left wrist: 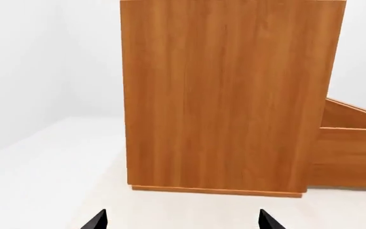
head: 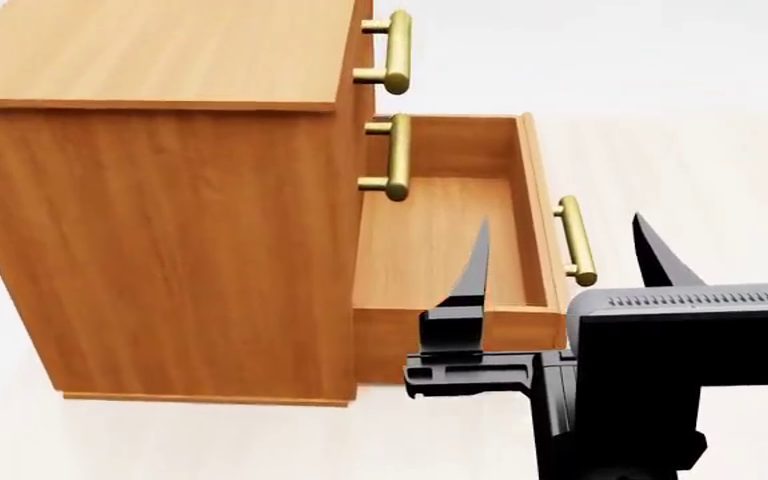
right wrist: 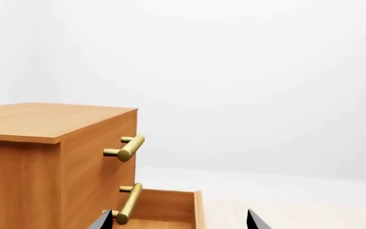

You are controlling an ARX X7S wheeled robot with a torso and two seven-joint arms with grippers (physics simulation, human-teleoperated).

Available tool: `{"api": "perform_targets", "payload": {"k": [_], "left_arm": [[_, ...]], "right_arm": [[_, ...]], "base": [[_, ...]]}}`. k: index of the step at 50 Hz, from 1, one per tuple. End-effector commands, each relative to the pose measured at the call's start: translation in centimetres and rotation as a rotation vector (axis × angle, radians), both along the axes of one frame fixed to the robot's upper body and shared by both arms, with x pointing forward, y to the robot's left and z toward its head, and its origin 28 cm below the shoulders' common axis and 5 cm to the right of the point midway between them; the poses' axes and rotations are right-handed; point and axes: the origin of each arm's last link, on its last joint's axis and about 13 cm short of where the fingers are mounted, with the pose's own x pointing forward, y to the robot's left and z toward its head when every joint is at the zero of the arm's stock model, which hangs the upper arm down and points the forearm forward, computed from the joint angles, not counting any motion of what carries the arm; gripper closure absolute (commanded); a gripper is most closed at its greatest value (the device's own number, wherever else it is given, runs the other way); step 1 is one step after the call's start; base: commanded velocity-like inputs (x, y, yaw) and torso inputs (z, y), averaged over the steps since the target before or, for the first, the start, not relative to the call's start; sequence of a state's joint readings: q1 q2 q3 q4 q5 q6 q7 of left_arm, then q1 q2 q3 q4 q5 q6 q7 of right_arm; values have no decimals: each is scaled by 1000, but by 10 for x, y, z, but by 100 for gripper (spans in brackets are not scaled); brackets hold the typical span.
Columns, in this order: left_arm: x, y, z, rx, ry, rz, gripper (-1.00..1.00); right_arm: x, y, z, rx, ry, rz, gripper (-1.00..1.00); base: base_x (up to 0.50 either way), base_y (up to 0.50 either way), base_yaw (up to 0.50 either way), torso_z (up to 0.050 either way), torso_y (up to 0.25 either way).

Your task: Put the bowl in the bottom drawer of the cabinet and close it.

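White walls and pale floor frame an orange-brown wood-grain cabinet point(head: 157, 200) with its lowest drawer pulled out.

Boxy and smooth-sided, it carries brass cylindrical bar handles point(head: 395, 52); the bottom drawer point(head: 438, 250) stands open, a shallow wooden box with bare boards inside. Over that drawer's near end hovers the right gripper point(head: 564, 262), its black tapering fingers point(head: 471, 275) spread apart and holding nothing. By the cabinet's plain side panel, the left gripper point(left wrist: 183, 220) shows two dark tips, likewise apart. No view shows the bowl.
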State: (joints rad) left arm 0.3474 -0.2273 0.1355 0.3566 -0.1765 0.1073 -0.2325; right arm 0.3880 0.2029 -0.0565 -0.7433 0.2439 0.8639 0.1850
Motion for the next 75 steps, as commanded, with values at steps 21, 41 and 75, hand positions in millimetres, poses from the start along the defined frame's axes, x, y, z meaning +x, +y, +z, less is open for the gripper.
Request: {"api": "perform_targets", "payload": {"k": [21,41,75], "left_arm": [[0,0,0,-2,0,-1,-100],[0,0,-1,-6,-5,-5,-100],[0,0,1,-7,-2,-2,-100]], "right_arm": [[0,0,0,7,0,12,-100],[8,-4,-16,-22,43,-10,-100],[57,-18,-28,-70,383,-58,-100]], "base": [[500,15,0,0,1],[295,10,0,0,0],[0,0,0,0,0]]}}
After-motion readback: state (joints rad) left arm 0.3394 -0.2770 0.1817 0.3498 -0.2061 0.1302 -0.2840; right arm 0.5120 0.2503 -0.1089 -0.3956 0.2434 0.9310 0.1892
